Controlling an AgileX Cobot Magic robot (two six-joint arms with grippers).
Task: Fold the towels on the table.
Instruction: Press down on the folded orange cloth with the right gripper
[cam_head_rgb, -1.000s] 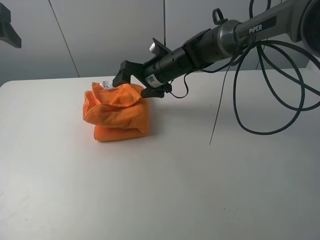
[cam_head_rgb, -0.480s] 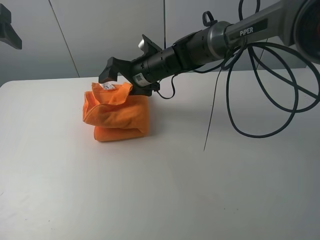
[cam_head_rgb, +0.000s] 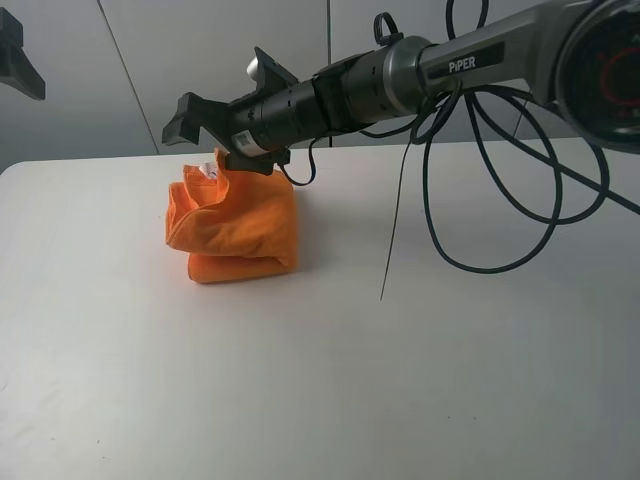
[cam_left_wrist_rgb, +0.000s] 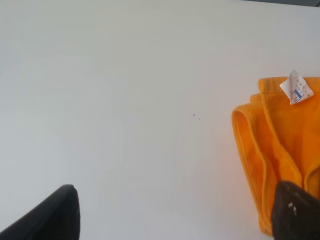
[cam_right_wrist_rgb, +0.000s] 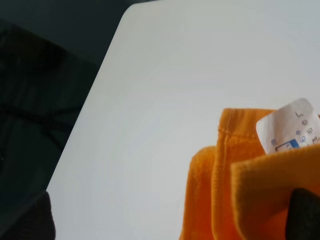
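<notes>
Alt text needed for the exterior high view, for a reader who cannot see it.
A black robot arm's right gripper reaches in from the right with jaws open, at the top of a bunched, roughly folded bright orange fuzzy towel. The towel lies on a large plain white table.

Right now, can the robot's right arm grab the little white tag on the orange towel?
Probably yes. The right tool is open just above the orange towel, and the white tag sits mostly uncovered at the top corner, though a raised towel flap is partly in the way.
</notes>
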